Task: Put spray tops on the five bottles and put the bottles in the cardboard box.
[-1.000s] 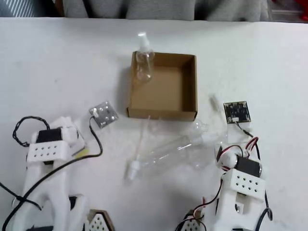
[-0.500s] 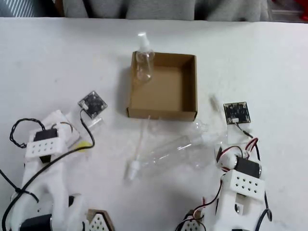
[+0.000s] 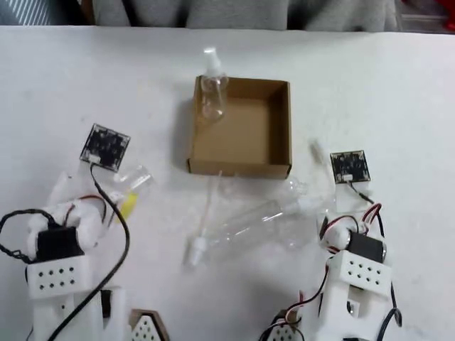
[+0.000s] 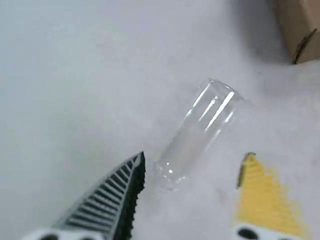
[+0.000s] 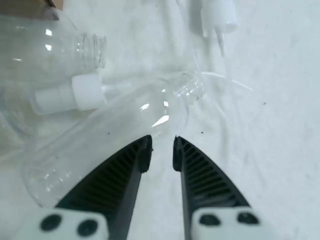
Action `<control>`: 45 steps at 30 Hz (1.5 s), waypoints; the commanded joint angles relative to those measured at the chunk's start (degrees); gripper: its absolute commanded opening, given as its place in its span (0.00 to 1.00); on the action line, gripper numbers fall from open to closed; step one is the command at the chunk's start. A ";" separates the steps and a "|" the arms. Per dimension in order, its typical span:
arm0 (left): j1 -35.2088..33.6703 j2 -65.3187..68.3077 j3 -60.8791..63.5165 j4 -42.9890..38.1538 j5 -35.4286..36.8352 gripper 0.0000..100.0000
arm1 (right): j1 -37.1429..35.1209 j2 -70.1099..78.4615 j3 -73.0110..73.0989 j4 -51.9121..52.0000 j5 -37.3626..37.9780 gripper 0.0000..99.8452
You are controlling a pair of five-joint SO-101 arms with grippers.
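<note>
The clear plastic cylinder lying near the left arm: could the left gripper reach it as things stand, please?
Probably yes: the left gripper is open, its fingers flanking the clear plastic cylinder, with nothing between.

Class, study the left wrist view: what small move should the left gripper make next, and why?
Probably ease the left gripper forward a little, then close. It stands open on either side of the near end of the clear tube, which lies on the table, mostly beyond the fingertips.
</note>
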 commanded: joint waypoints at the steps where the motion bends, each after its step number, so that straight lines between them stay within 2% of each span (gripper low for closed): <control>1: 1.80 -2.42 -0.62 4.75 7.91 0.10 | 0.31 0.57 0.18 0.13 0.70 0.07; 3: 1.71 -0.75 -0.35 5.01 11.52 0.01 | 0.31 0.57 0.18 0.13 0.70 0.07; 5: 1.71 2.24 -0.26 6.24 15.03 0.05 | 0.31 0.57 0.18 0.13 0.70 0.07; 7: 1.63 6.11 -0.26 6.51 17.05 0.03 | 0.31 0.57 0.18 0.13 0.70 0.07; 13: 2.07 22.20 0.70 5.45 17.49 0.02 | 0.31 0.57 0.18 0.13 0.70 0.07; 20: 1.63 37.32 0.26 -2.55 17.49 0.02 | 0.31 0.57 0.18 0.13 0.70 0.07; 26: 1.63 41.45 -4.13 -3.60 17.67 0.02 | 0.31 0.57 0.18 0.13 0.70 0.07; 33: -0.75 41.98 -8.35 -9.49 17.93 0.02 | 0.31 0.57 0.18 0.13 0.70 0.07; 38: -3.21 51.21 -14.77 -7.03 22.59 0.02 | 0.31 0.57 0.18 0.13 0.70 0.07; 45: -5.49 67.12 -31.56 -0.44 22.95 0.02 | 0.31 0.57 0.18 0.22 0.70 0.07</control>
